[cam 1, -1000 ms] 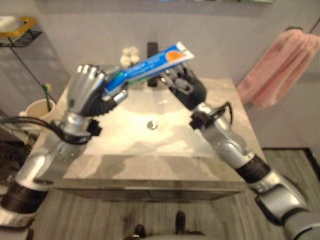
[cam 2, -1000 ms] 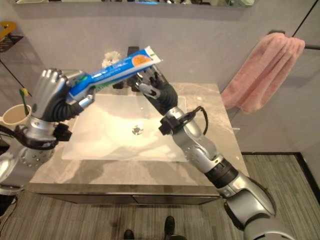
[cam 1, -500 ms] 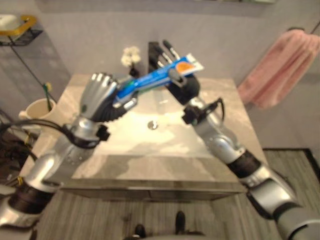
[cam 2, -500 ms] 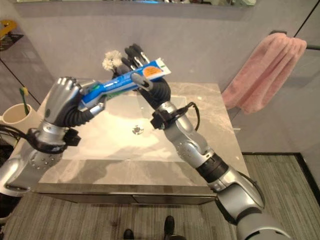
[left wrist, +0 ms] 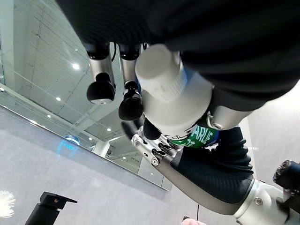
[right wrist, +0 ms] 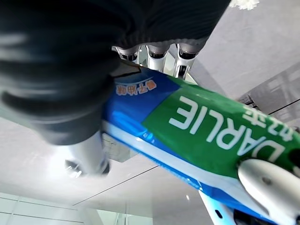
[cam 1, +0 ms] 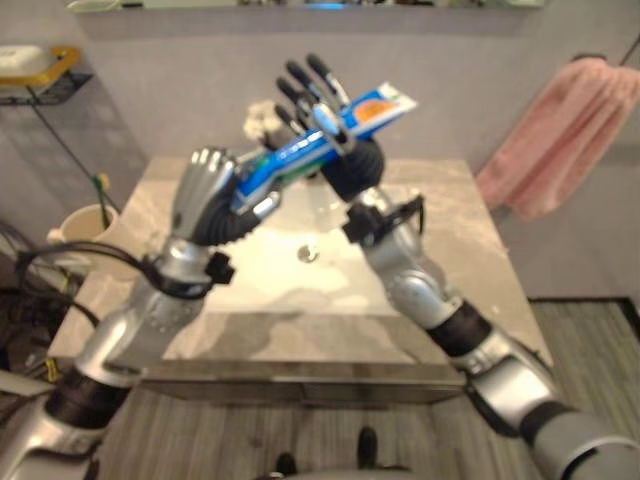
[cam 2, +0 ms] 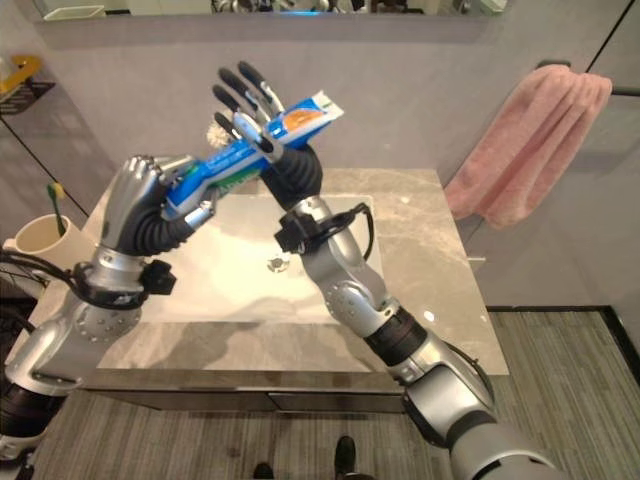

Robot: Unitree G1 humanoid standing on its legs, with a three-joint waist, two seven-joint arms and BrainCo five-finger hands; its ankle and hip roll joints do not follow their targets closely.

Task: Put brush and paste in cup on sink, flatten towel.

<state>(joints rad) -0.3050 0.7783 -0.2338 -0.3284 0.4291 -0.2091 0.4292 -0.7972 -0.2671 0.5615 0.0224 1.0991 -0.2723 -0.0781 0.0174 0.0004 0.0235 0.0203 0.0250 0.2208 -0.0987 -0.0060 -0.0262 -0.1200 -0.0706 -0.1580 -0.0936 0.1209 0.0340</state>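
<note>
while the left hand (cam 2: 140, 205) grips its capped end, the toothpaste tube (cam 2: 255, 145) hangs in the air above the sink basin (cam 2: 235, 265), slanting up toward the right hand (cam 2: 270, 150).

the left hand's fingers are curled round the lower, capped part of the blue and green tube, the white cap (left wrist: 161, 77) showing close in the left wrist view. the right hand meets the upper part of the tube: its fingers (cam 2: 235, 90) stand straight and spread past it, with the thumb lying across the tube, so it touches rather than clenches. a cream cup (cam 2: 38, 238) with a green-handled toothbrush (cam 2: 56, 195) in it stands right at the left edge of the marble counter (cam 2: 420, 270). a pink towel (cam 2: 525, 145) hangs bunched on the wall at the right.
</note>
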